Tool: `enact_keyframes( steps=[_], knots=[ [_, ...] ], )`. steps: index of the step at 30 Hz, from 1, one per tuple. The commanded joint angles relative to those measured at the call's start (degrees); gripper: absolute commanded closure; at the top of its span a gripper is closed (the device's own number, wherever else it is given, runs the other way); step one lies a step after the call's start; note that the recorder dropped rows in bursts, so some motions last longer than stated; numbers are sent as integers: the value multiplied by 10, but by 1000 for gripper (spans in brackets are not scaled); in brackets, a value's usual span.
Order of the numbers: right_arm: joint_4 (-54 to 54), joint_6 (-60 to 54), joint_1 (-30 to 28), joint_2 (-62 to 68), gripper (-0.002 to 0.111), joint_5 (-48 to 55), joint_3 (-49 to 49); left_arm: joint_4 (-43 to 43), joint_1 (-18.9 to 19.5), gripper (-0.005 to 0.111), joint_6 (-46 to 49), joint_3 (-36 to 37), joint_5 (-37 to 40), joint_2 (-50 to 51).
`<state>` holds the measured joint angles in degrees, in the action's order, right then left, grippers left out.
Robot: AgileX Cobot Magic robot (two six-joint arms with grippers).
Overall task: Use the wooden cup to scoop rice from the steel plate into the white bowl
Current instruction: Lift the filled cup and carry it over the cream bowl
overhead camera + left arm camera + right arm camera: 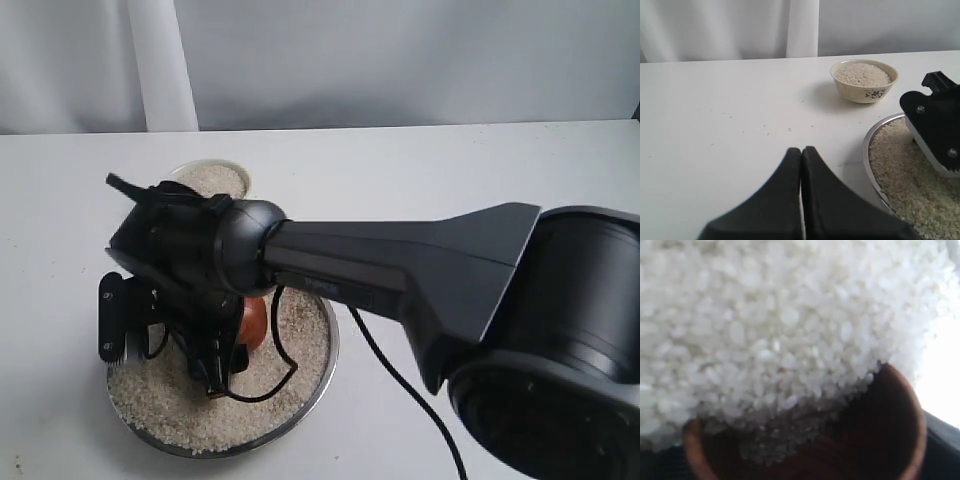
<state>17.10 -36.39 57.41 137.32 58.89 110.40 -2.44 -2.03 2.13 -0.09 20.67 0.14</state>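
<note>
The steel plate (322, 375) lies at the front left, covered with rice (170, 410). My right gripper (235, 342) reaches across over the plate and is shut on the wooden cup (253, 322), most of which the wrist hides. In the right wrist view the cup (892, 430) is tipped with its mouth against the rice (765, 315), and grains lie inside it. The white bowl (210, 178) stands just behind the plate, heaped with rice. My left gripper (801, 150) is shut and holds nothing; it sits over bare table, left of the plate (867, 150) and nearer than the bowl (863, 80).
The right arm (400, 265) spans the table from the lower right, with its cable (400, 385) trailing over the plate's rim. A few stray grains (765, 131) dot the white table. A grey curtain backs the scene.
</note>
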Motion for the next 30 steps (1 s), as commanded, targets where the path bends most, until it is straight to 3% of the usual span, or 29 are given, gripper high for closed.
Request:
enact_keyframes(
  steps=[1,18,30],
  knots=[
    [-82,7,-20,-18,108,-32,-6,0,-3,107,0,1,-8,-1],
    [-181,0,-95,-34,108,-77,-6,0,-3,107,-1,1,-8,-1],
    [-209,5,-96,-99,108,-181,-4,0,-3,107,-2,1,-8,-1]
  ],
)
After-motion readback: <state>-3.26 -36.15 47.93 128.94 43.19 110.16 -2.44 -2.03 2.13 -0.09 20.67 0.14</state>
